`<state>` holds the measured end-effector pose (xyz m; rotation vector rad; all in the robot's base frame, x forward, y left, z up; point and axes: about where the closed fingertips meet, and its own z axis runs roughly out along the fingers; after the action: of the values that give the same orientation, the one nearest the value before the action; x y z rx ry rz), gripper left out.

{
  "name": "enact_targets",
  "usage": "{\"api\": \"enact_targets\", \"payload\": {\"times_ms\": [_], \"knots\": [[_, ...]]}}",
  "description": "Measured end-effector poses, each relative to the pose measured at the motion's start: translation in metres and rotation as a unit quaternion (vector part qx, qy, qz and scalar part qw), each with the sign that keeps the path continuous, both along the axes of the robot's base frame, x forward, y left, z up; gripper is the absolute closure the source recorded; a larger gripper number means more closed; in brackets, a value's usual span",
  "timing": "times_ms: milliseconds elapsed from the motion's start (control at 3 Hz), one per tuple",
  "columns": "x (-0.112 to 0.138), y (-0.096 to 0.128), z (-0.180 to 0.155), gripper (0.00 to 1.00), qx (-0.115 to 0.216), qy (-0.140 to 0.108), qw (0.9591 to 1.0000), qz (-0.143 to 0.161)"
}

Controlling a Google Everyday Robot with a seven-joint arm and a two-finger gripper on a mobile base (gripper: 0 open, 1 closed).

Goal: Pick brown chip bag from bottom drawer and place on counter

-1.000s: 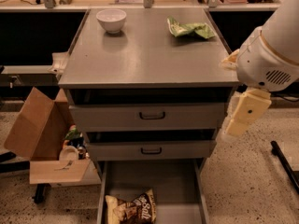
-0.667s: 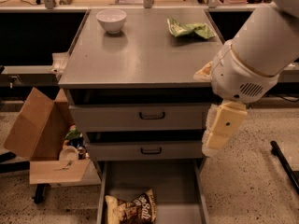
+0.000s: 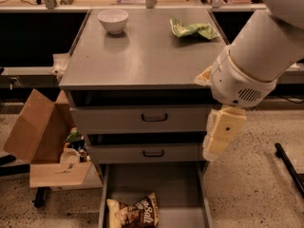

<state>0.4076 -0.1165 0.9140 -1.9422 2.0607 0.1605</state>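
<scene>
Found brown chip bag [image 3: 133, 212] lying flat in open bottom drawer [image 3: 156, 184], toward 7 o'clock of its floor. Saw gripper [image 3: 213, 148] hanging at 1 o'clock from bag, beside middle drawer [image 3: 147, 152]; the two were apart. Noted white bowl [image 3: 113, 20], green bag [image 3: 192, 30] on counter [image 3: 142, 56].

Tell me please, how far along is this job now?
Done: the bottom drawer stands open. In hand: the gripper hangs by the middle drawer's right end, apart from the brown chip bag. Left: grasp the bag, lift it, set it on the counter.
</scene>
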Motion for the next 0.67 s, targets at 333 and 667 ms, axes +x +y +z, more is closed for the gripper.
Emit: {"api": "enact_targets", "payload": {"times_ms": [333, 667], "knots": [[0.008, 0.000, -0.051, 0.00, 0.013, 0.029, 0.9995, 0.009], [0.015, 0.003, -0.113, 0.00, 0.038, 0.064, 0.9971, 0.014]]}}
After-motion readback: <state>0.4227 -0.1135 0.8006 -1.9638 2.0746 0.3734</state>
